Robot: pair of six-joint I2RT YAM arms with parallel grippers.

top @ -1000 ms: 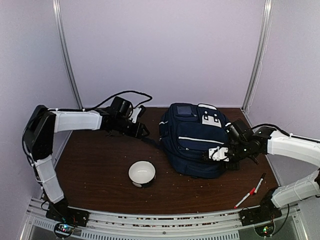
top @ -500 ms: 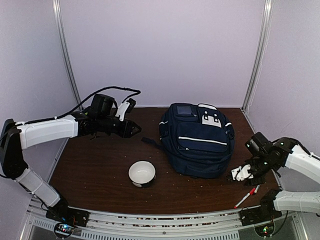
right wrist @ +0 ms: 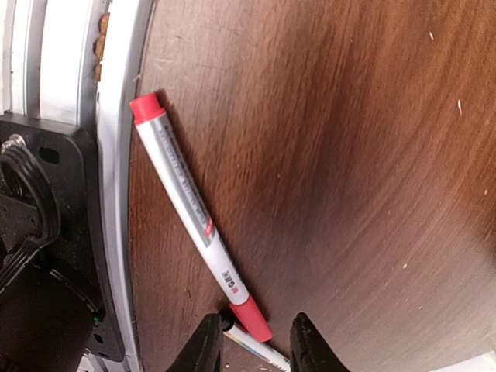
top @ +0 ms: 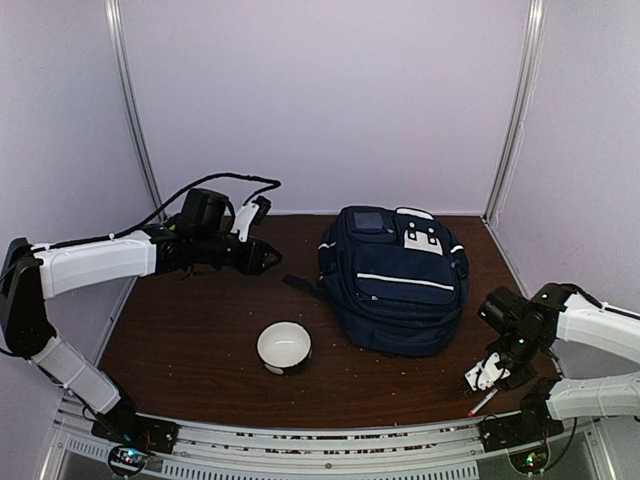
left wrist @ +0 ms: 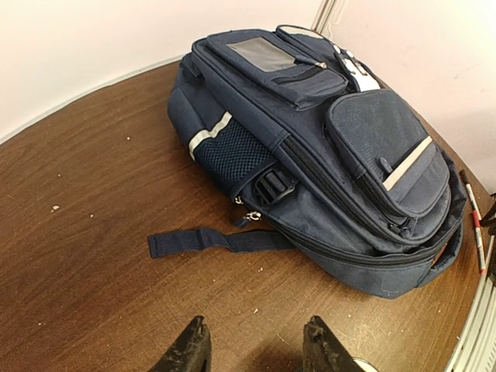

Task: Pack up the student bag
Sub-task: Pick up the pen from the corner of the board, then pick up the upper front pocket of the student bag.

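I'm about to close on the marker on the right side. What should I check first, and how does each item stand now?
1. Alignment of right claw with red-capped marker: ok, straddling one red end, not mid-barrel.
2. Grip on marker: not ok, fingers apart.
3. Clearance from second pen: not ok, it lies at the marker's end between the fingers.
4. Opening in student bag: not ok, no open compartment visible.
5. Availability of left claw: ok, open, empty, facing the bag.

Student bag (top: 395, 280) at the back right of the tabletop (top: 190, 330); bowl (top: 284, 347) before it, leftward; marker (right wrist: 194, 217) and second marker (right wrist: 256, 349) touching, front right corner.
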